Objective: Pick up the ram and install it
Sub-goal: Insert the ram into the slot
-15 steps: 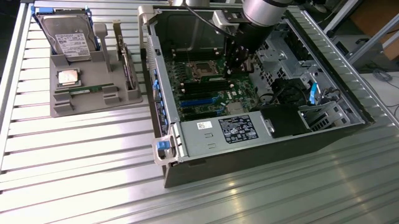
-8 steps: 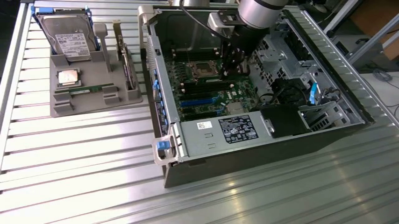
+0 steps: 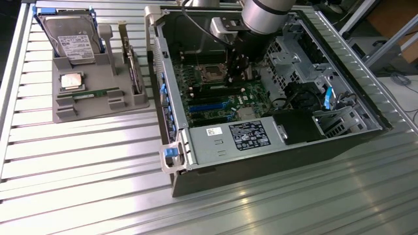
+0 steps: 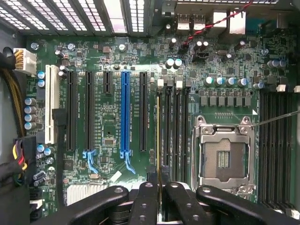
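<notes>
**Ram held on edge over the memory slots**

The gripper (image 4: 161,187) reaches down inside the open case (image 3: 171,122), its fingers (image 4: 144,201) closed on the ram (image 4: 158,136). The stick shows edge-on, a thin line running straight ahead of the fingertips, in line with the nearest of the four black memory slots (image 4: 172,126). Whether it is seated or just above the slot cannot be told.

Beside the gripper on one side sits the empty CPU socket (image 4: 224,157) with its metal frame; on the other lie the long expansion slots, among them the blue slot (image 4: 125,112). Room is tight: the neighbouring slots lie just beside the ram.

In the exterior view the arm (image 3: 265,14) comes in over the case's far wall. Well apart from the gripper, outside the case, the grey tray (image 3: 91,105) holds a second stick (image 3: 93,93), a CPU (image 3: 72,81) and a hard drive (image 3: 75,36).
</notes>
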